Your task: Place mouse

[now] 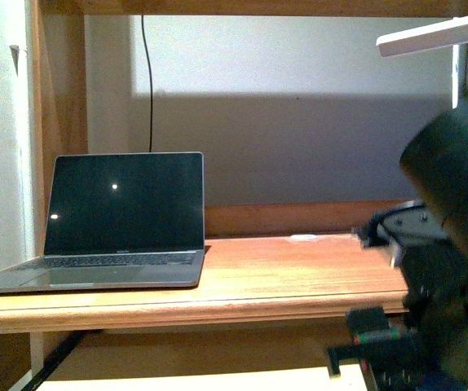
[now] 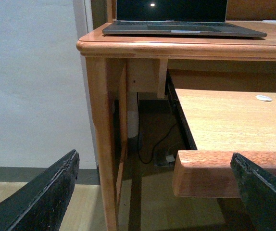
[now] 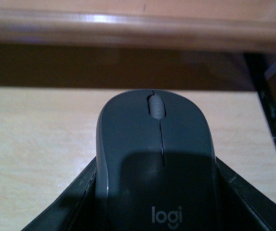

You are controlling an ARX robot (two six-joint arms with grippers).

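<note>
The mouse (image 3: pixel 157 159) is dark grey with a scroll wheel and a "logi" mark, and it fills the right wrist view. My right gripper (image 3: pixel 157 214) is shut on it, a black finger (image 3: pixel 66 211) pressing each flank. It hangs just above a pale wooden pull-out shelf (image 3: pixel 32 144), below the desk's front edge (image 3: pixel 128 29). The front view shows only the right arm's dark bulk (image 1: pixel 454 269); the mouse is hidden there. My left gripper (image 2: pixel 152 192) is open and empty, low beside the desk leg (image 2: pixel 102 144).
An open laptop (image 1: pixel 124 220) with a dark screen sits on the left of the wooden desk (image 1: pixel 299 277). A small flat white disc (image 2: pixel 263 98) lies on the pull-out shelf (image 2: pixel 224 120). A white lamp arm (image 1: pixel 434 37) reaches in at the upper right. Cables hang under the desk.
</note>
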